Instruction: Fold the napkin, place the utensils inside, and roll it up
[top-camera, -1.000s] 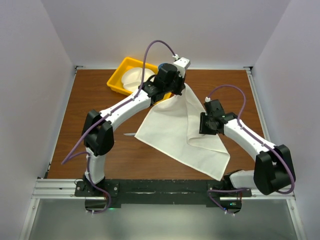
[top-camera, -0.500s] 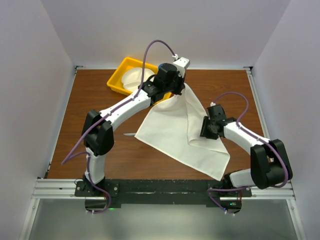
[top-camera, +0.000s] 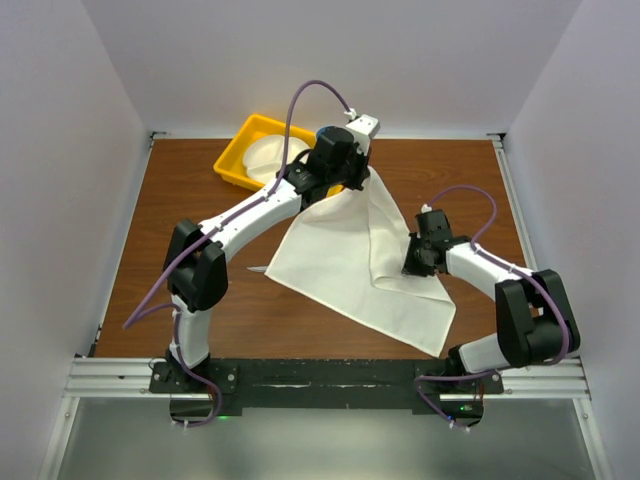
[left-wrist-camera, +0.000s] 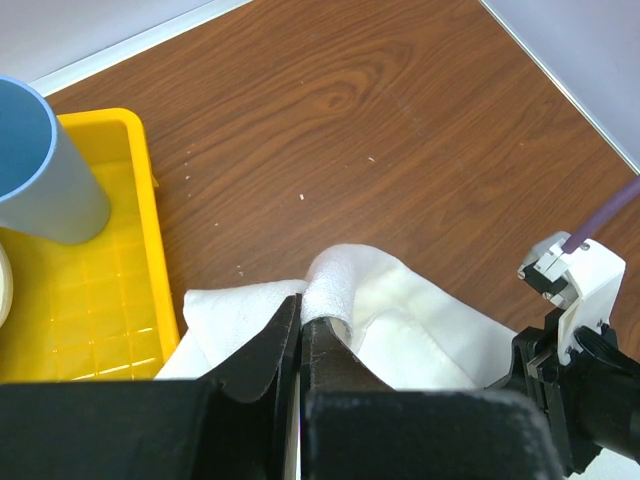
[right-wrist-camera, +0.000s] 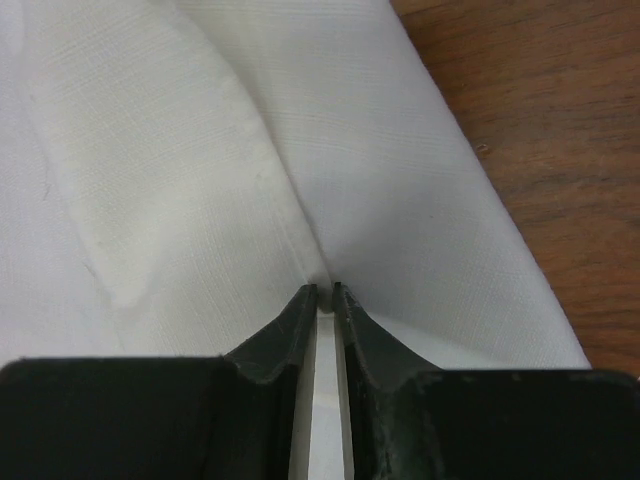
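Step in hand: folding, judged from the grips; the knife is not yet on the cloth and nothing is rolled.
Napkin: the napkin (top-camera: 345, 265) lies mid-worktop, slightly right of centre, set as a diamond. Its far corner is lifted off the wooden worktop (top-camera: 180, 190). Its near corner reaches toward the near-right edge.
Left gripper: the left gripper (left-wrist-camera: 300, 320) has its jaws pressed together on a bunched fold at the napkin's far corner, just beside the yellow tray (left-wrist-camera: 100, 300).
Right gripper: the right gripper (right-wrist-camera: 325, 290) has its jaws drawn almost together. A raised ridge of cloth runs straight into the tips, which reads as a pinch on a fold inside the napkin's right edge.
Key relation: the two grips sit on the far corner and a fold inside the napkin, so the free cloth lies toward the near-left of both. The fold line would likely run between them.
Arm poses: the left arm is stretched far across the worktop. The right arm is bent tight at the elbow, with its wrist low over the cloth.
Knife: a thin sliver, the knife (top-camera: 257, 269), pokes out at the napkin's left corner. It is nearer the left arm and too small to tell its heading.
Tray contents: a blue cup (left-wrist-camera: 45, 165) and a white plate (top-camera: 268, 155).
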